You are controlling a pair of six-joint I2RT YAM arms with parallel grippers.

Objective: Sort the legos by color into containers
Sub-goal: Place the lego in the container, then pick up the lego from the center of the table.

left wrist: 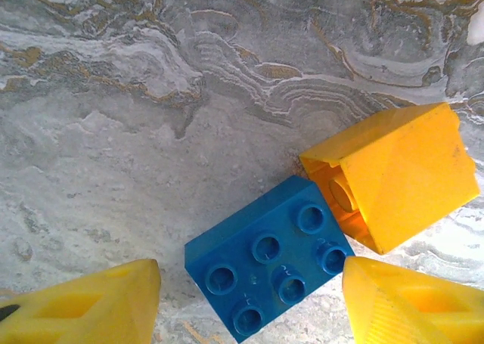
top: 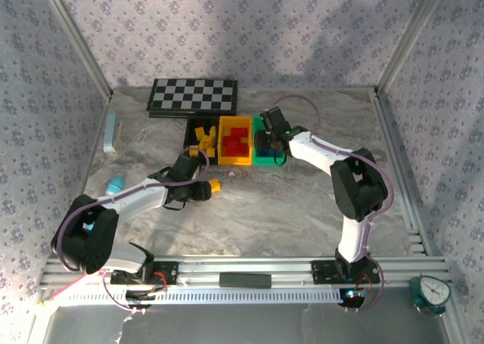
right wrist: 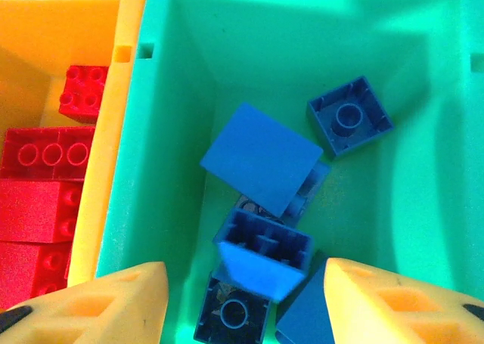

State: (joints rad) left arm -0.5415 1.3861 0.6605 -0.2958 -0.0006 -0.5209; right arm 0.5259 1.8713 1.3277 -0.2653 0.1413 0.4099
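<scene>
Over the green bin [right wrist: 174, 72] of blue bricks [right wrist: 261, 159], the right gripper [right wrist: 243, 272] is held apart; the left gripper [left wrist: 251, 283] is spread over a stray brick [left wrist: 268, 246].

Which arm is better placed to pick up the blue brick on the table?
Left. The left gripper is open right above the blue brick; the right gripper is over the green bin.

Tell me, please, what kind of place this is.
Probably a robot test enclosure: patterned walls on a metal frame, a checkerboard at the back, two arms bolted to a rail.
</scene>
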